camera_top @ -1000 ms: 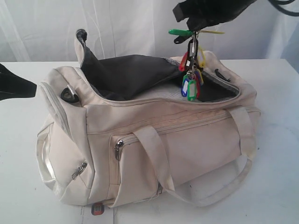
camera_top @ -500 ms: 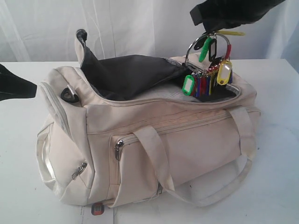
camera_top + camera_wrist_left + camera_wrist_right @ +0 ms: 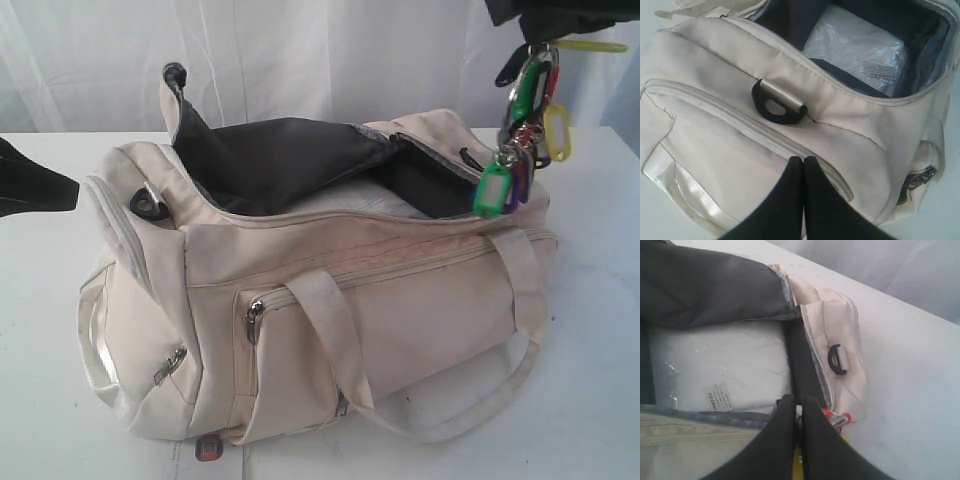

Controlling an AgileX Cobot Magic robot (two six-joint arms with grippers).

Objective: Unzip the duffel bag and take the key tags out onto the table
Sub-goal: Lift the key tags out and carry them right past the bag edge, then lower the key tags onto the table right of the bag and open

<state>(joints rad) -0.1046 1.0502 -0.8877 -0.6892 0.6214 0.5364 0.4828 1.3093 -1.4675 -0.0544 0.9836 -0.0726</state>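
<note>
The cream duffel bag [image 3: 330, 300] lies unzipped on the white table [image 3: 600, 330], its dark lining showing. At the top right my right gripper [image 3: 535, 40] is shut on the key tags [image 3: 522, 140]. The bunch of green, yellow, red and blue tags hangs in the air over the bag's right end. In the right wrist view the gripper [image 3: 799, 402] pinches metal, with red and yellow of the key tags [image 3: 837, 418] beneath. My left gripper [image 3: 803, 160] is shut and holds nothing, hovering above the bag's left end [image 3: 740, 125]; its dark tip [image 3: 40, 185] shows at the left edge.
A clear plastic-wrapped white packet [image 3: 860, 47] lies inside the bag [image 3: 720, 365]. Black strap clips [image 3: 777, 102] sit on both ends. Webbing handles [image 3: 330, 335] drape over the bag's front. A small red-blue sticker [image 3: 207, 450] is at the table's front edge.
My right gripper has lifted the key tags out of the bag's opening and carried them up and to the right. The left gripper has stayed still.
</note>
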